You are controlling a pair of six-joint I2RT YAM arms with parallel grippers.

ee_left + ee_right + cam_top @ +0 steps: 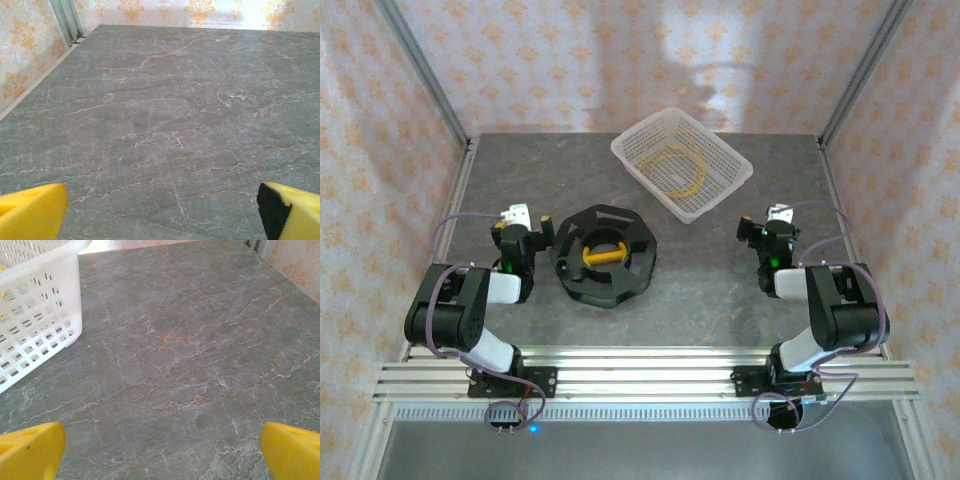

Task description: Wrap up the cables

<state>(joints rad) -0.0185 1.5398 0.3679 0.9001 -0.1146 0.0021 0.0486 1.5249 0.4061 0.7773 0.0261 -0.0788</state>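
Overhead: black octagonal spool (605,255) lies flat on the grey marble-look table (720,300). A short yellow hub (600,256) shows across its middle. I see no wire on the spool.

The cables (699,170): thin yellow wire in a loose ring, lying inside the white mesh basket (625,150). The basket sits beyond the spool and to its right, apart from it and turned at an angle. The wire is touched by neither arm.

Left gripper (523,232): parked just to the left of the spool, close to its rim; I cannot tell from above whether it touches. On its wrist camera I see the left gripper (162,215) spread wide, one yellow finger (30,212) at each lower corner. Between them is bare table.

Right gripper (773,232): well to the right of the spool, roughly level with it, farther from the basket's near corner than the spool is. On its wrist camera the right gripper (162,450) is likewise spread wide, with yellow fingers (290,450) far apart and nothing pinched. The basket wall (40,315) stands on the spool's side of this view.
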